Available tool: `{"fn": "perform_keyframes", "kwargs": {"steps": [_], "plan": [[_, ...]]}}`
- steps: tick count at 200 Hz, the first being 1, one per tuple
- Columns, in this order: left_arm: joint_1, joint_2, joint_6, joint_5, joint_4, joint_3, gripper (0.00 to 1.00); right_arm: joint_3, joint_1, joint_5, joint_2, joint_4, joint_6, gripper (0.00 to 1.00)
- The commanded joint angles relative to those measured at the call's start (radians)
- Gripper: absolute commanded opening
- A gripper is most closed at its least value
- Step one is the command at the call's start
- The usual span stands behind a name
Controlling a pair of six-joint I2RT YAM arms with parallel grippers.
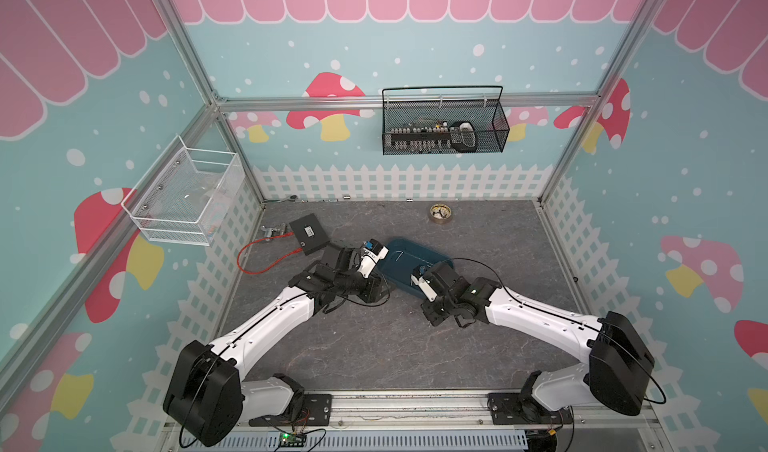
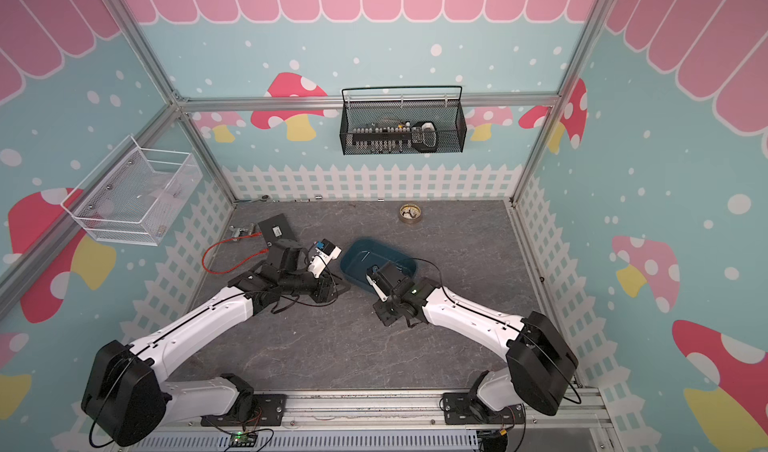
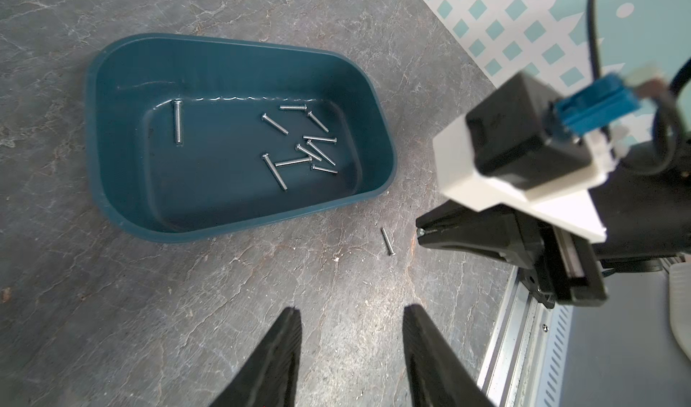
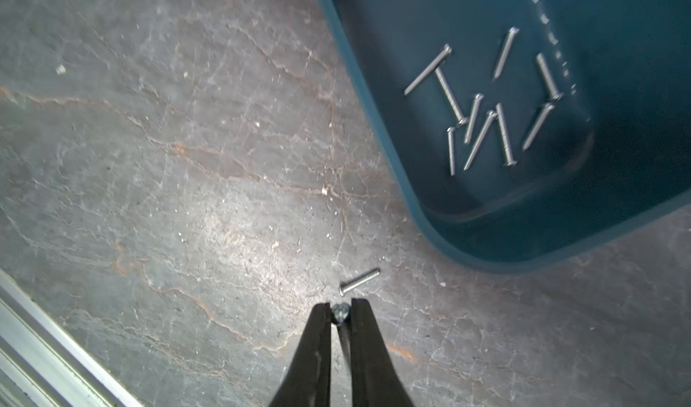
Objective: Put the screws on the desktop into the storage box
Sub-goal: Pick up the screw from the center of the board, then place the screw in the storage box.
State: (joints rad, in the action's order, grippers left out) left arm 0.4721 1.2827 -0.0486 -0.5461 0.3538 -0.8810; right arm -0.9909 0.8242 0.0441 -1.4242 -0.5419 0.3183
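The teal storage box (image 1: 415,251) (image 2: 376,259) sits mid-desktop (image 1: 374,346), between my two arms. Several screws (image 3: 306,147) (image 4: 482,124) lie scattered on its floor. My right gripper (image 4: 341,306) is shut on a screw (image 4: 341,312), whose silvery head shows between the fingertips. It hangs just above the desktop, a little outside the box's near corner. One loose screw (image 4: 359,281) (image 3: 387,241) lies flat on the desktop right in front of those tips. My left gripper (image 3: 351,309) stands open over bare desktop beside the storage box (image 3: 123,98), holding nothing.
A black flat box with a white label (image 1: 309,234) and a red cable (image 1: 257,259) lie at the back left. A tape roll (image 1: 440,213) sits at the back. A black mesh basket (image 1: 444,126) and a white wire basket (image 1: 187,196) hang on the walls.
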Motion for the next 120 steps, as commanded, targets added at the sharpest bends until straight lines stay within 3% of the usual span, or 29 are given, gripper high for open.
{"fn": "perform_keyframes", "kwargs": {"steps": [1, 54, 95, 120], "plan": [[-0.007, 0.015, -0.006, -0.005, -0.008, -0.003, 0.50, -0.054, -0.040, 0.020, -0.019, 0.008, -0.039, 0.13], [-0.007, 0.011, -0.011, 0.011, -0.007, -0.007, 0.64, -0.107, -0.131, 0.017, -0.094, 0.065, -0.096, 0.18], [-0.006, -0.003, -0.033, 0.053, -0.007, -0.004, 0.99, -0.130, -0.169, 0.013, -0.131, 0.102, -0.117, 0.28], [-0.006, -0.025, -0.052, 0.083, -0.008, -0.001, 0.99, -0.143, -0.181, 0.017, -0.119, 0.102, -0.125, 0.37]]}}
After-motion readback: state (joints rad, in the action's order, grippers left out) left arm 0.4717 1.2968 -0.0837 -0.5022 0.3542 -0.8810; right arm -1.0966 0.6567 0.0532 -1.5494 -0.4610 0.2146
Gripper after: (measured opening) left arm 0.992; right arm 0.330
